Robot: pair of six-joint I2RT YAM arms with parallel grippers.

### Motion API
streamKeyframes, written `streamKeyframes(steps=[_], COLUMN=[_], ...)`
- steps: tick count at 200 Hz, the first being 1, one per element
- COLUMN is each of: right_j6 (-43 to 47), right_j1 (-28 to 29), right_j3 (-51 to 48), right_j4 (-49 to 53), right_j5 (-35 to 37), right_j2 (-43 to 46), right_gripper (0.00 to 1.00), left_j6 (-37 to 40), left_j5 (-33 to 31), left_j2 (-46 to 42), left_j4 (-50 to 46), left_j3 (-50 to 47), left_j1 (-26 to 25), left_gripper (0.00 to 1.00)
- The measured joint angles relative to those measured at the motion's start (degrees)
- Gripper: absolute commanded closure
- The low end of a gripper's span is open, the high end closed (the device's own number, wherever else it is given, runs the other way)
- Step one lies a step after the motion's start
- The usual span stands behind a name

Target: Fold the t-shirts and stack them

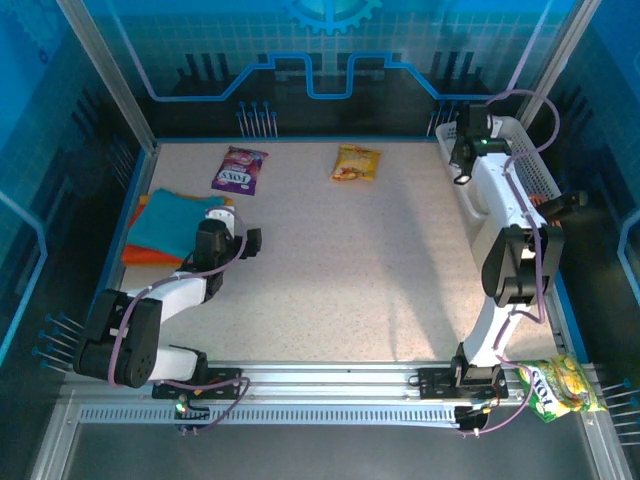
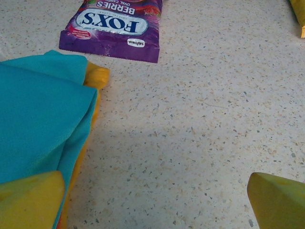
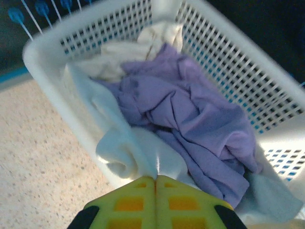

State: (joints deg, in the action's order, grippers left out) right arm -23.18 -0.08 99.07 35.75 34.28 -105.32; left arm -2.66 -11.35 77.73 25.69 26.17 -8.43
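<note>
A folded teal t-shirt (image 1: 175,220) (image 2: 38,114) lies on a folded orange one (image 1: 140,255) (image 2: 97,76) at the table's left edge. My left gripper (image 1: 245,240) (image 2: 152,191) hovers open just to their right, over bare table, with nothing between its fingers. At the back right, my right gripper (image 1: 462,165) (image 3: 156,179) is shut on a pinch of the white t-shirt (image 3: 124,148), which hangs over the rim of the white basket (image 1: 535,170) (image 3: 43,52). A crumpled purple t-shirt (image 3: 190,114) lies in the basket on top of the white one.
A purple snack packet (image 1: 240,170) (image 2: 114,24) and a yellow one (image 1: 357,163) lie at the back of the table. A green and yellow packet (image 1: 560,388) sits off the table's near right corner. Speckled tabletop stretches between the two arms.
</note>
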Motion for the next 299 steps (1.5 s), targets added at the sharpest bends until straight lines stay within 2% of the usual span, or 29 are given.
streamKeyframes(steps=[73, 107, 157, 235, 262, 271, 286, 299], right_j6=[6.5, 11.8, 27.0, 54.4, 61.2, 61.9, 60.9, 57.4], right_j1=[0.4, 4.6, 15.4, 24.4, 25.7, 25.9, 26.0, 26.1], right_j3=[-5.4, -12.3, -19.9, -21.0, -20.7, -20.5, -20.0, -19.6], right_j4=[-11.5, -18.7, -33.9, -64.3, -69.8, -69.6, -66.7, -59.6], right_j5=[4.4, 7.8, 18.4, 28.1, 29.2, 29.6, 30.1, 29.7], right_j2=[8.4, 10.1, 13.1, 19.9, 19.8, 19.8, 19.8, 19.9], right_gripper=[1.0, 1.0, 1.0, 1.0, 1.0, 0.9, 0.58, 0.33], left_j6=[0.0, 0.2, 0.2, 0.2, 0.3, 0.7, 1.1, 1.2], left_j5=[0.0, -0.3, -0.4, -0.6, -0.9, -0.9, -0.9, -0.9], left_j2=[0.0, 0.0, 0.0, 0.2, 0.2, 0.2, 0.2, 0.2], left_j4=[0.0, 0.0, 0.0, 0.0, 0.0, 0.0, 0.0, 0.0], left_j3=[0.0, 0.0, 0.0, 0.0, 0.0, 0.0, 0.0, 0.0], left_j1=[-0.1, -0.4, -0.5, -0.8, -0.9, -1.0, -1.0, -1.0], left_gripper=[0.01, 0.01, 0.01, 0.01, 0.01, 0.01, 0.01, 0.01])
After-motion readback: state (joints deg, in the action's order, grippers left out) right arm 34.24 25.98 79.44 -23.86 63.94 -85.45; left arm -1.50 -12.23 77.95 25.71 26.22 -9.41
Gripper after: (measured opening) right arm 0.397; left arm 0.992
